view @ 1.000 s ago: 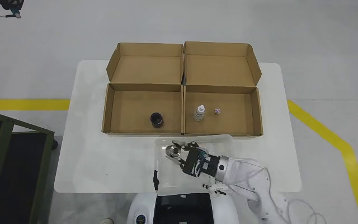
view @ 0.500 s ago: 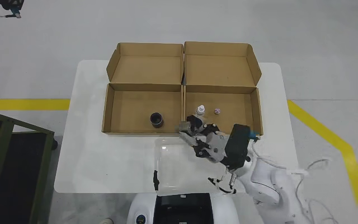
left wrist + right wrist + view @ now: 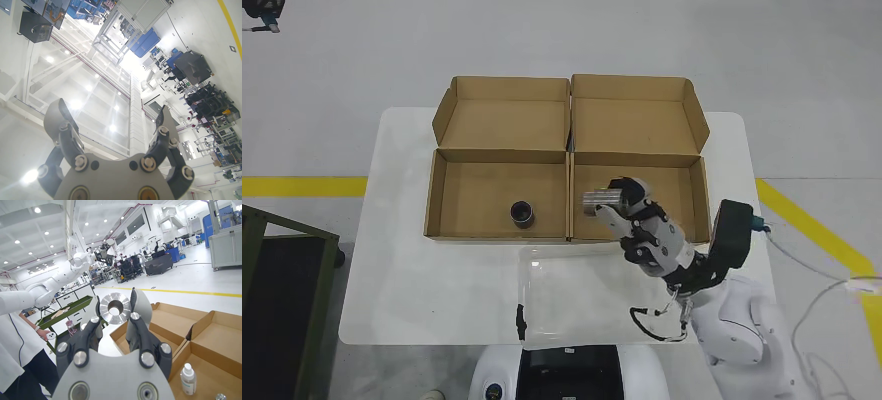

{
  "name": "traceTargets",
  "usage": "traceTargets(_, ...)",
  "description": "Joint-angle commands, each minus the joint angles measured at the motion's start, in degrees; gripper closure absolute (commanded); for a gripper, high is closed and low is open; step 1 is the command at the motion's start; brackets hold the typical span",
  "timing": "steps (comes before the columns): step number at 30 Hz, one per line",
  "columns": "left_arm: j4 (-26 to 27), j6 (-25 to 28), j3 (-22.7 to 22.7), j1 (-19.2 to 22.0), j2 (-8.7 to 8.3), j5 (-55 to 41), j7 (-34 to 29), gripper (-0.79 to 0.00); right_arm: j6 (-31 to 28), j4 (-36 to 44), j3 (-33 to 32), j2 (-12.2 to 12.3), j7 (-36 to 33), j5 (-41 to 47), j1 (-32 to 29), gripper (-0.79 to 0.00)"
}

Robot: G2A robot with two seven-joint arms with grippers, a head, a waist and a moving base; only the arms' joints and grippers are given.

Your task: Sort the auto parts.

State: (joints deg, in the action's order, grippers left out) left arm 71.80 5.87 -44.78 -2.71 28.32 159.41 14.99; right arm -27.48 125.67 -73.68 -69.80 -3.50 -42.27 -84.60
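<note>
Silver ribbed metal disc [image 3: 103, 309] held over the right brown cardboard box [image 3: 682, 200]

The disc is clamped in the right gripper [image 3: 115, 298], not yet set down; the left gripper [image 3: 112, 106] is spread wide, empty. 1 dark ring [image 3: 522, 212] lies in the left cardboard box [image 3: 472, 195], and a white spray bottle [image 3: 188, 379] stands in the right box. The clear plastic tray [image 3: 542, 300] looks emptied, though this is uncertain. A small silver piece [image 3: 220, 397] is cut off.

Shiny machined metal disc [image 3: 115, 313]; matt brown cardboard boxes [image 3: 470, 208].
</note>
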Motion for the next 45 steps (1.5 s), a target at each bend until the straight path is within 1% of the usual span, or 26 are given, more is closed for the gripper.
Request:
traceTargets(1,0.00,0.00,0.00,0.00,0.00,0.00,-0.01,-0.785,-0.08,0.24,-0.38,0.04,-0.29,0.42,0.01,0.000)
traceTargets(5,0.00,0.00,0.00,0.00,0.00,0.00,-0.01,-0.785,0.41,0.08,-0.56,0.11,-1.20,-0.22,-0.08,0.000)
traceTargets(11,0.00,0.00,0.00,0.00,0.00,0.00,-0.01,-0.785,0.29,-2.92,1.30,0.17,-3.88,-5.71,0.94,0.000)
traceTargets(21,0.00,0.00,0.00,0.00,0.00,0.00,-0.01,-0.785,1.17,-9.81,8.50,-0.11,-7.65,-21.89,4.80,0.000)
traceTargets(27,0.00,0.00,0.00,0.00,0.00,0.00,-0.01,-0.785,2.77,-15.88,13.61,-0.85,-9.00,-28.77,9.66,0.000)
traceTargets(35,0.00,0.00,0.00,0.00,0.00,0.00,-0.01,-0.785,5.67,-22.64,18.43,-2.22,-10.91,-33.93,17.40,0.000)
traceTargets(45,0.00,0.00,0.00,0.00,0.00,0.00,-0.01,-0.785,8.96,-30.13,23.03,-4.11,-14.87,-35.86,24.37,0.000)
